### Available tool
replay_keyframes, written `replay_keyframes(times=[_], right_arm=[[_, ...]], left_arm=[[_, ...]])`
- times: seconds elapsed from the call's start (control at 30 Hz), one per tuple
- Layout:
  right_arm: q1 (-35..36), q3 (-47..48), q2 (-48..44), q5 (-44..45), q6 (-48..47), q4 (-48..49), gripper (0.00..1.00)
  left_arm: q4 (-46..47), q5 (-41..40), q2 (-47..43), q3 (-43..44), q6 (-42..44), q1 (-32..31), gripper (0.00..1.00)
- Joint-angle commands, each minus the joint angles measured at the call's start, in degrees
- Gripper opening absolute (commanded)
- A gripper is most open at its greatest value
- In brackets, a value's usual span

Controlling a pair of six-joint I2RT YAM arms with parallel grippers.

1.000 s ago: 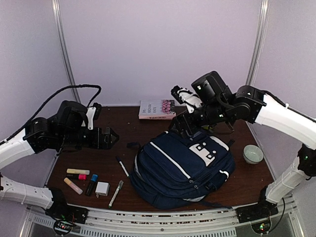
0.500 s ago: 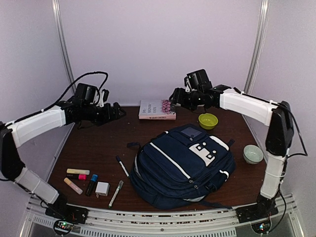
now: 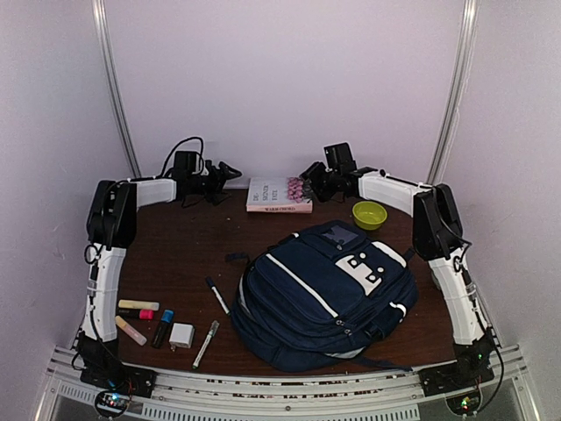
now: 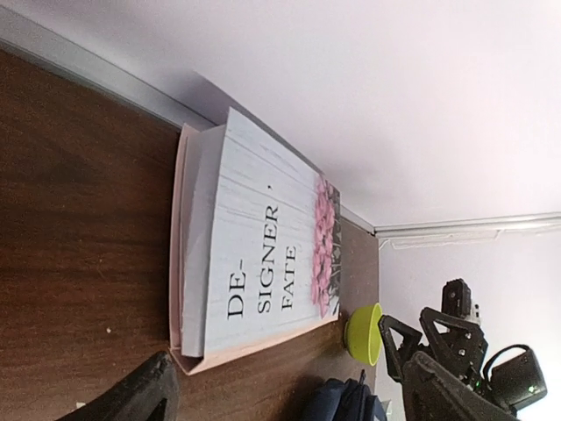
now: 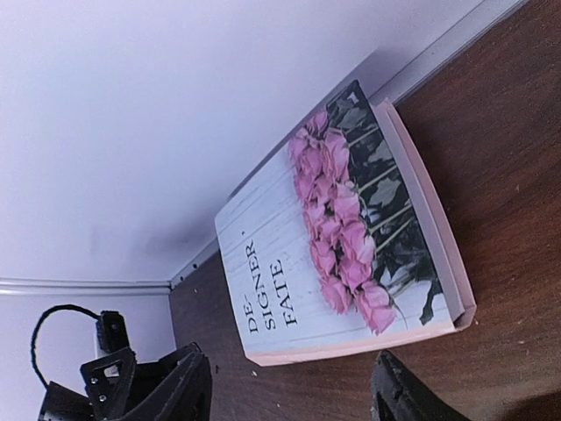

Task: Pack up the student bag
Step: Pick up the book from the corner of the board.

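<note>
Centrally, the student bag [image 3: 324,294] lies flat on the surface [image 3: 175,254], toward the near right. Its long axis runs near-left to far-right, the white-patch end pointing far right; what it holds cannot be told. Beyond it, the green bowl [image 3: 369,214] shows plain green inside. The left fingers are spread wide and the right fingers part open, gripping nothing, either side of the book [image 3: 279,195].

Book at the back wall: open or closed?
Closed. The book lies flat, front cover up, title and pink roses showing, pages stacked beneath.

Book [image 3: 279,195] against back wall [image 3: 280,88], open tabletop [image 3: 188,250] left of student bag [image 3: 324,294]
</note>
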Motion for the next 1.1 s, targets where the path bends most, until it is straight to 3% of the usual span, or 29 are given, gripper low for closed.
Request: replay_keyframes(times=[0.0, 0.17, 0.4, 0.57, 0.83, 1.07], right_arm=[[-1.3, 2.2, 4.0, 1.5, 9.5, 4.3, 0.62], [-2.0, -0.8, 6.3, 1.6, 19.1, 11.9, 0.61], [-2.2, -2.8, 5.2, 6.6, 20.1, 7.4, 0.61], [-2.2, 2.2, 9.2, 1.2, 21.3, 6.3, 0.60], [-2.1, -3.9, 5.1, -1.8, 16.7, 8.5, 0.58], [-1.2, -7.5, 0.4, -7.5, 10.4, 8.6, 0.51]], left_arm=[[-4.1, -1.4, 5.3, 11.3, -6.8, -0.4, 0.92], [0.1, -3.3, 12.2, 16.3, -16.6, -0.6, 0.91], [-1.4, -2.0, 20.5, 28.0, -21.4, -2.7, 0.90], [-1.7, -0.2, 20.5, 27.8, -21.7, -3.9, 0.86], [-2.1, 4.2, 15.8, 22.8, -17.7, -5.1, 0.78], [1.0, 7.4, 10.6, 17.8, -13.8, -7.7, 0.68]])
